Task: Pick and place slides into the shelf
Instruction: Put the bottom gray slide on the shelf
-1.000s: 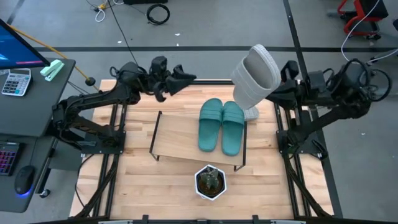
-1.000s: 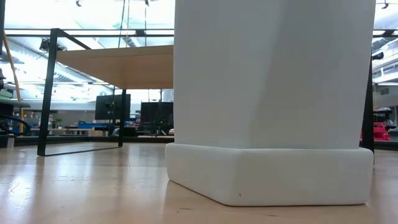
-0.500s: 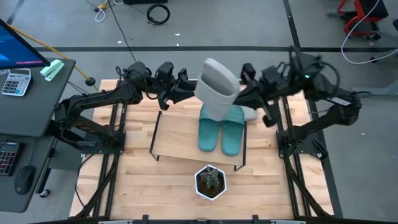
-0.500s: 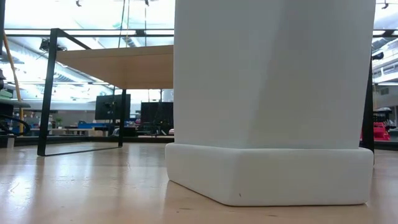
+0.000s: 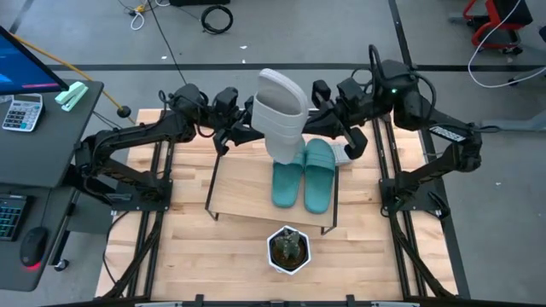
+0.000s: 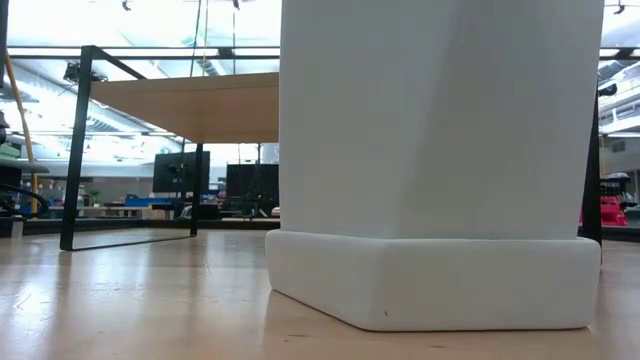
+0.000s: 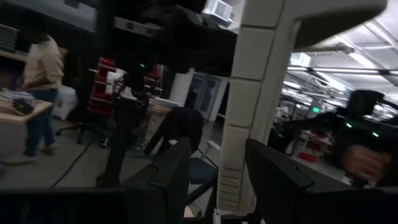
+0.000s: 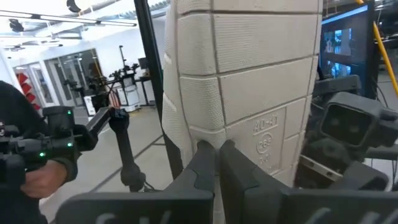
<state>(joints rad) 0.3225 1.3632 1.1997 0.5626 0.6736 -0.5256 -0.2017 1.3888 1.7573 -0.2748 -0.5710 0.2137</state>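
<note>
A light grey slide hangs in the air over the far edge of the shelf, held by my right gripper, which is shut on it. Its ridged sole faces the right wrist camera. My left gripper is open just left of the slide, and the slide's edge shows beyond its fingers; I cannot tell whether they touch it. The teal pair lies side by side, soles down, on the shelf's board. A second grey slide lies on the table behind the shelf, mostly hidden. My right gripper comes at the grey slide level from the table's right side. Its two fingers meet the slide low on the sole's side, nearly closed together; what lies between them is hidden by the fingers. The slide is lifted clear and stands nearly on end.
A white pot with a small plant stands near the table's near edge and fills most of the low view; beside it the shelf's top and black leg show. A desk with a calculator stands left of the table.
My right gripper has carried the grey slide toward the table's left, from over the far right corner to over the shelf's far edge, and the slide has turned more upright. My left gripper has moved a little toward the table's near edge. The teal pair has stayed in place.
</note>
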